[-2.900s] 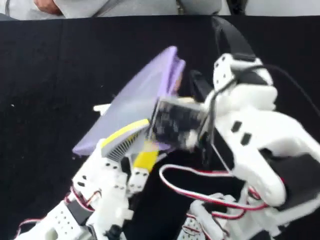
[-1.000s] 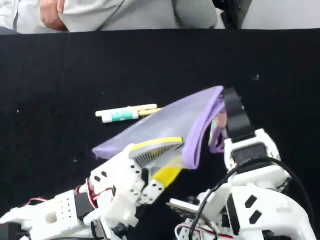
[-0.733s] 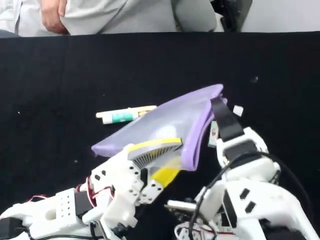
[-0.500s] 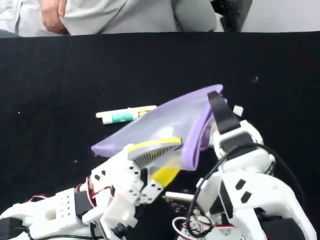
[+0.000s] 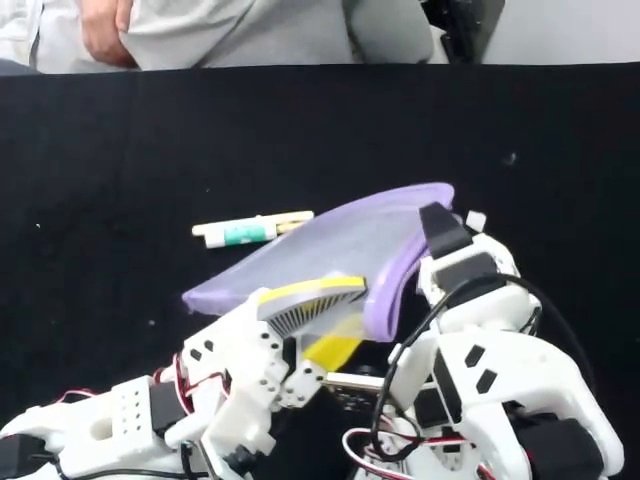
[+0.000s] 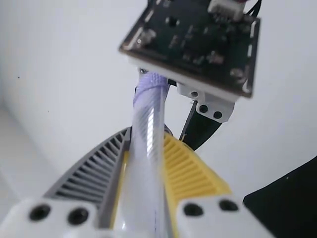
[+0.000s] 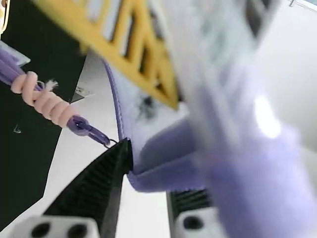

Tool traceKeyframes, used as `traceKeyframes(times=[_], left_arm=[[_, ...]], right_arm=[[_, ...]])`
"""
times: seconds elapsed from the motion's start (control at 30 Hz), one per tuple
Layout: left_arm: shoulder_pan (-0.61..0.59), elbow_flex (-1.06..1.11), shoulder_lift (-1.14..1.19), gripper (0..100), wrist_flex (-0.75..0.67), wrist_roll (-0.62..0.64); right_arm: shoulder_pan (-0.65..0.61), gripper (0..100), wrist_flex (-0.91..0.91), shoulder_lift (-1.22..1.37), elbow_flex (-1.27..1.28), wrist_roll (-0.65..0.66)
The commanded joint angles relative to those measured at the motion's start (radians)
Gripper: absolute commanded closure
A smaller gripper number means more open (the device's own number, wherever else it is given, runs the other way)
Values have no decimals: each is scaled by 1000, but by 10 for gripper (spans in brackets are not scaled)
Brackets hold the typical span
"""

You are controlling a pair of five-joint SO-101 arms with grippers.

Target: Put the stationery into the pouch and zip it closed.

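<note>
A translucent purple pouch (image 5: 320,250) is held up off the black table, tilted with its right end highest. My left gripper (image 5: 345,315), with grey and yellow fingers, is shut on its lower edge; the left wrist view has the pouch's edge (image 6: 146,114) pinched in the left gripper (image 6: 148,136). My right gripper (image 5: 440,225) sits at the pouch's raised right end. In the right wrist view the purple rim (image 7: 148,124) lies within the right gripper (image 7: 148,168), and the zipper pull (image 7: 84,128) with its pink cord hangs just outside. A white marker (image 5: 240,232) and a pale pen (image 5: 290,217) lie behind the pouch.
A small white piece (image 5: 476,220) lies by the right gripper. The right arm's camera board (image 6: 193,44) hangs close above the left gripper. Both arm bodies crowd the near edge of the table (image 5: 120,150), whose far half is bare black cloth.
The right gripper has slid in against the pouch's raised right end, and that end has dipped slightly. The left gripper has kept its hold and moved sideways and slightly down.
</note>
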Motion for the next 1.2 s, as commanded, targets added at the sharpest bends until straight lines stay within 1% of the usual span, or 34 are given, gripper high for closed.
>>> traceKeyframes(times=[0.0, 0.07, 0.2, 0.23, 0.43, 0.57, 0.67, 0.77, 0.83, 0.93, 1.1, 1.17], left_arm=[[142, 10, -12, 970, -6, -48], [122, 10, -12, 963, -6, -48], [31, 10, -12, 839, -6, -46], [10, 10, -12, 823, -6, -46], [-102, 2, -14, 822, -6, -46], [-277, 8, -6, 823, 11, -32], [-390, 10, -11, 824, 100, 61], [-473, 10, -11, 827, 183, 95], [-496, 10, -11, 827, 201, 123], [-498, 10, -12, 825, 183, 163], [-496, 10, -12, 821, 187, 161], [-496, 10, -12, 805, 187, 161]], right_arm=[[-5, 987, 17, 5, -22, -11], [34, 987, 17, 7, -18, -12], [63, 987, 9, 8, 4, -12], [61, 987, 12, 7, 8, -12], [60, 987, 6, 12, 8, -41], [60, 987, 8, 7, -10, -46], [60, 987, 8, 10, -36, -46], [58, 987, 12, 8, -51, -46], [58, 987, 12, 7, -51, -46], [58, 987, 8, 8, -51, -72], [60, 987, 6, 15, -47, -89], [61, 987, 6, 15, -47, -89]])
